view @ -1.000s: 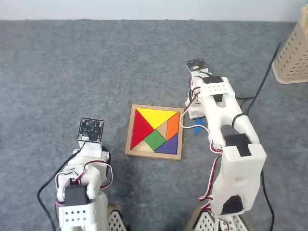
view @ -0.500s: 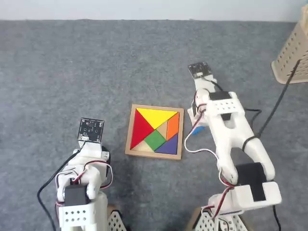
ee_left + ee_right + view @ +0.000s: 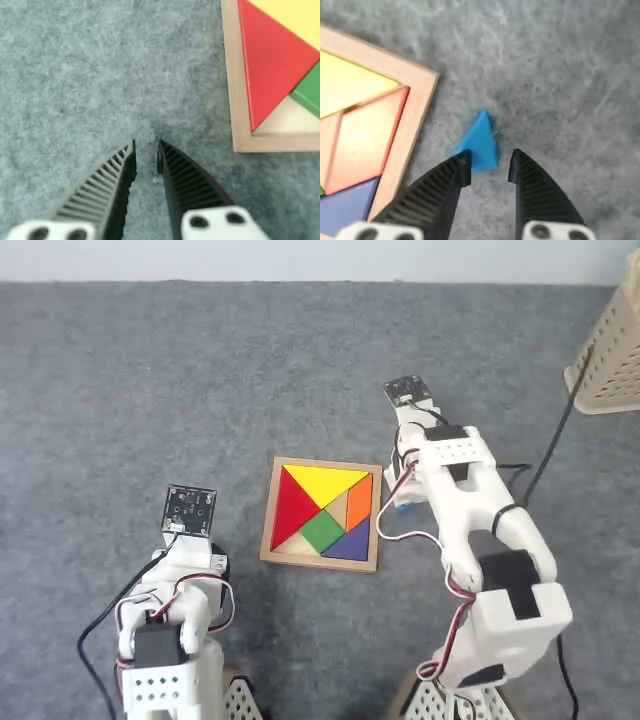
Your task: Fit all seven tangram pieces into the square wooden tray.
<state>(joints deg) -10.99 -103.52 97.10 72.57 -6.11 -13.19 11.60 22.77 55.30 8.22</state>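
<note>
The square wooden tray [image 3: 268, 525] lies mid-table, holding yellow [image 3: 325, 483], red [image 3: 290, 510], green [image 3: 322, 530], orange [image 3: 360, 502] and purple [image 3: 350, 543] pieces, with pale wood showing at its near left corner. A small blue triangle [image 3: 480, 142] lies on the carpet just outside the tray rim [image 3: 417, 120]. My right gripper [image 3: 488, 157] is open, its tips on either side of the triangle's near edge. From above, the right arm [image 3: 440, 455] covers most of that blue triangle [image 3: 404, 504]. My left gripper [image 3: 146, 146] is slightly open over bare carpet, close to the tray's corner [image 3: 240, 142].
A slatted beige basket [image 3: 610, 350] stands at the far right edge of the table. Grey carpet stretches open behind and left of the tray. Cables trail beside the right arm.
The right arm swung a little to the right, then came back toward the tray side, over the blue triangle. The left arm has kept still.
</note>
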